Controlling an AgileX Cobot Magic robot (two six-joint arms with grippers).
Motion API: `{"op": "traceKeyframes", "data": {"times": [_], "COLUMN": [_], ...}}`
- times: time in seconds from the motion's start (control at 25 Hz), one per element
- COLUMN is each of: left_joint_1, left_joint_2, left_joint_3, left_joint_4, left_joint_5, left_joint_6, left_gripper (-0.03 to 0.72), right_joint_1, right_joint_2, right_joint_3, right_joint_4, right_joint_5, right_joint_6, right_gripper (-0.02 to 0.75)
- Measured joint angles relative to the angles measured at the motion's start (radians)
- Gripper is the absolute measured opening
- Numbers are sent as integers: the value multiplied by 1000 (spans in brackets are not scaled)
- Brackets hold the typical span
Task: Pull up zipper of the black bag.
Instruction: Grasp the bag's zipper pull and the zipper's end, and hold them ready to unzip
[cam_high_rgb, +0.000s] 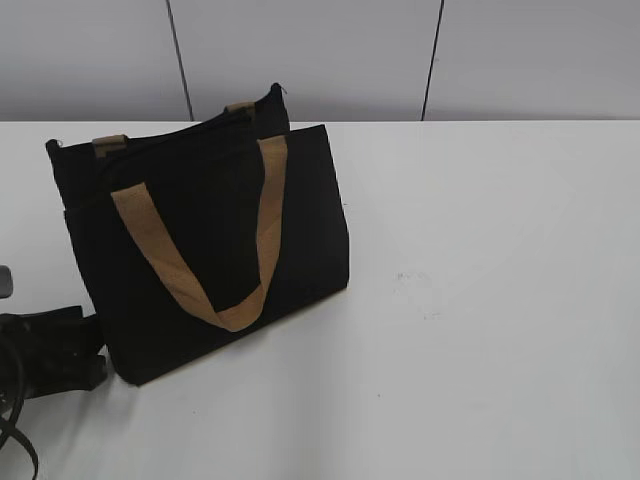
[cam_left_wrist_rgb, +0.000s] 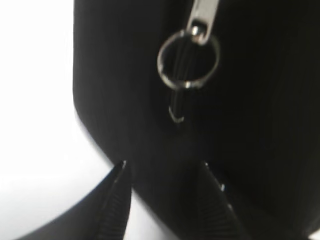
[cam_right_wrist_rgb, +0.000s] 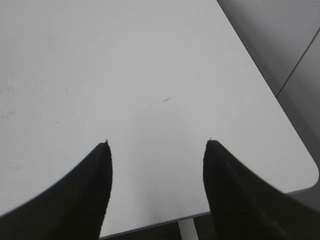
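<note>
The black bag (cam_high_rgb: 200, 250) stands upright on the white table (cam_high_rgb: 480, 300) at the left, its tan strap handle (cam_high_rgb: 190, 270) hanging down its front. In the left wrist view the bag's black side (cam_left_wrist_rgb: 240, 125) fills most of the frame, with the zipper's silver pull tab and ring (cam_left_wrist_rgb: 188, 60) hanging near the top. My left gripper (cam_left_wrist_rgb: 165, 165) is open, its fingertips just below the ring, close to the bag's lower corner. In the exterior view its dark body (cam_high_rgb: 50, 350) sits at the bag's lower left. My right gripper (cam_right_wrist_rgb: 157, 142) is open and empty above bare table.
A grey panelled wall (cam_high_rgb: 400, 50) runs behind the table. The right wrist view shows the table's rounded corner (cam_right_wrist_rgb: 310, 175) and edge close by. Black cables (cam_high_rgb: 15, 440) hang at the lower left.
</note>
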Motion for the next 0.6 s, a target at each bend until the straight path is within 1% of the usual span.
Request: {"op": "traceKeyframes", "data": {"times": [0.12,0.24,0.32,0.48,0.6], "left_joint_1": [0,0,0,0,0], "left_joint_2": [-33,-35,-35,-35,-35], "left_joint_3": [10,10,10,-6,-17], "left_joint_4": [-8,-11,-9,-9,-10], "left_joint_5": [-2,-2,-2,-3,-2], "left_joint_6": [0,0,0,0,0], "left_gripper": [344,393,409,411,399], "right_joint_1": [0,0,0,0,0], "right_joint_2": [0,0,0,0,0], "right_joint_3": [0,0,0,0,0], "right_joint_4": [0,0,0,0,0], "right_joint_5": [0,0,0,0,0], "right_joint_6": [0,0,0,0,1], "right_gripper": [454,454,454,454,454]}}
